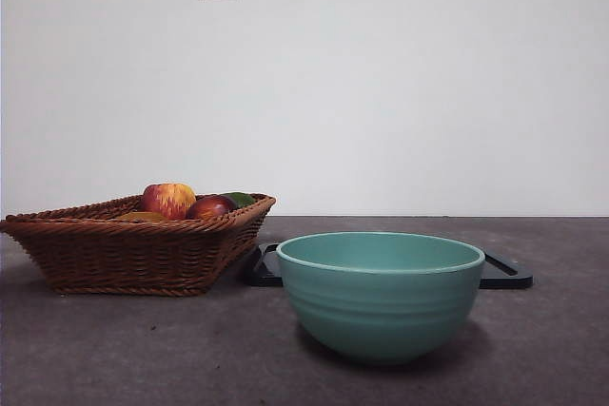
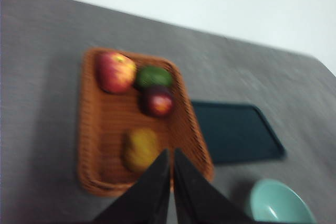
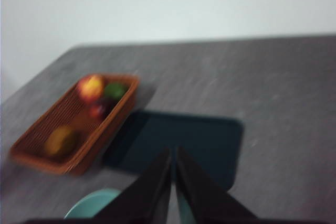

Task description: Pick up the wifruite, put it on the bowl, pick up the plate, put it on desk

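We have not yet started: both arms wait high, the wifruite point(image 2: 140, 148) is in the basket point(image 2: 94, 129).

Our left gripper point(image 2: 171, 182) hangs short of the near end of the basket with jaws pressed together and empty; the brown fruit lies just ahead of its tips. The right gripper point(image 3: 173, 182), also closed and empty, is short of the black tray point(image 3: 178, 142). The bowl point(image 1: 381, 294) stands beside, between the two arms. Next, we judge, the left jaws must open and go down on the fruit.
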